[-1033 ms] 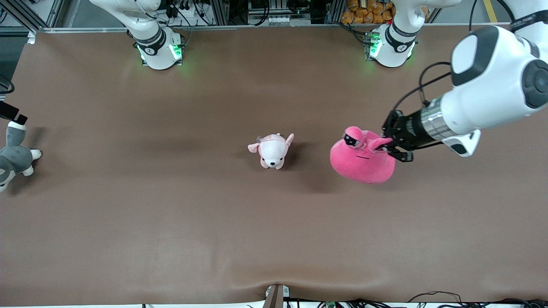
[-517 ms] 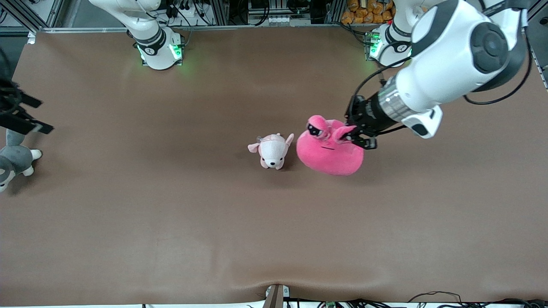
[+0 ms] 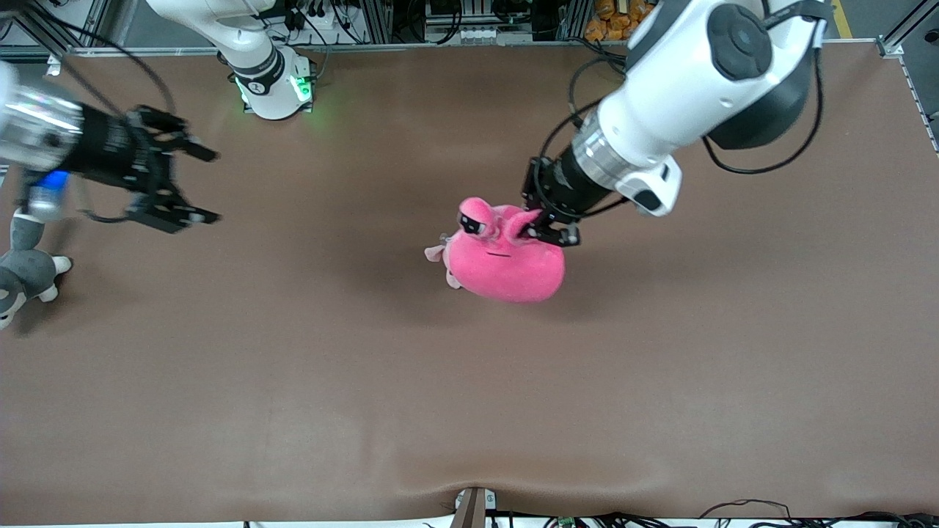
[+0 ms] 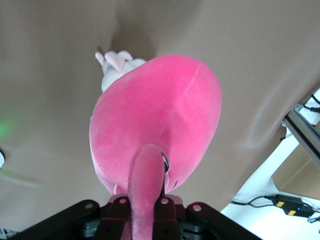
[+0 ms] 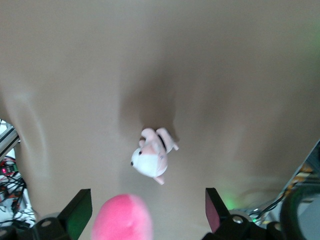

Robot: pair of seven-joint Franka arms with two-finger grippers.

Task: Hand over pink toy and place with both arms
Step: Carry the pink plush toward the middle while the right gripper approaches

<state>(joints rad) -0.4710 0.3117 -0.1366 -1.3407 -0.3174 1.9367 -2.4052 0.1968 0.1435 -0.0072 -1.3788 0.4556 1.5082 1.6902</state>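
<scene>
Left claw [image 3: 546, 224] grips pink toy [image 3: 506, 268] aloft; right claw [image 3: 192, 183] open.

Two white, rounded Franka arms with black joint sections and ribbed silver wrists; black cables loop beside them. Each ends in a black pincer, left [image 3: 544, 224], right [image 3: 196, 185]. Bases glow green.

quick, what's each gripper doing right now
Left gripper: shut on the pink toy, gripping an eye stalk, up over the puppy plush.
Right gripper: open, holding nothing, above the table at its own end.
</scene>
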